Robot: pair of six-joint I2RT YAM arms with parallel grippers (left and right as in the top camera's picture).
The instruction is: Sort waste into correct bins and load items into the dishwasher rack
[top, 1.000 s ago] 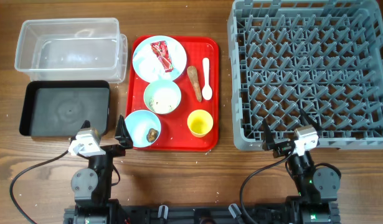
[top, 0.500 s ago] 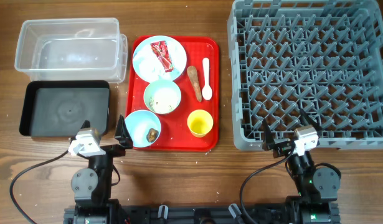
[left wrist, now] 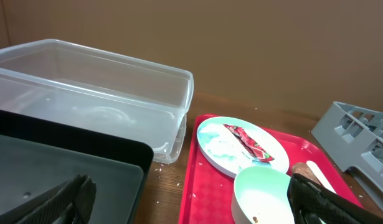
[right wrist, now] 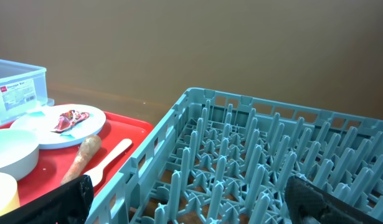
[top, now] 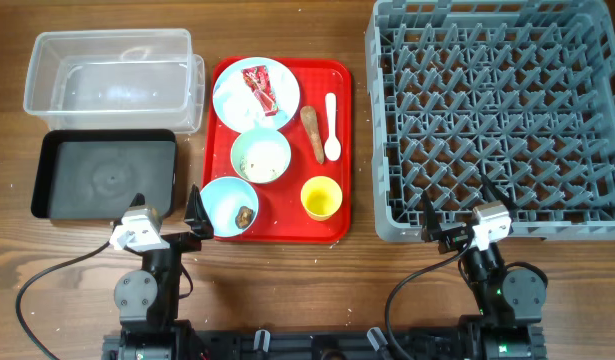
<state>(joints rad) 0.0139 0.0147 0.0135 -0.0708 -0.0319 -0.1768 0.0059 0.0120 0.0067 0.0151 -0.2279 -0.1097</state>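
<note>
Left pincer (top: 167, 214) and right pincer (top: 455, 218) both stand open, gripping nothing, at the near edge of the worktop (top: 287, 290). Wrapper (top: 258, 87), plate (top: 230, 100), two bowls (top: 261, 155), cup (top: 320, 197), spoon (top: 331, 125) and brown stick (top: 313, 133) lie on the red tray (top: 339, 222). Clear tub (top: 112, 75) and black tray (top: 102, 175) sit to its left, the rack (top: 497, 110) to its right.

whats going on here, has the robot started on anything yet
Nothing is being handled right now. The left gripper and right gripper sit open and empty at the near edge of the table. On the red tray are the plate with the wrapper, a middle bowl, a near bowl, the yellow cup, spoon and brown stick. The clear tub, black tray and dishwasher rack hold nothing yet.
</note>
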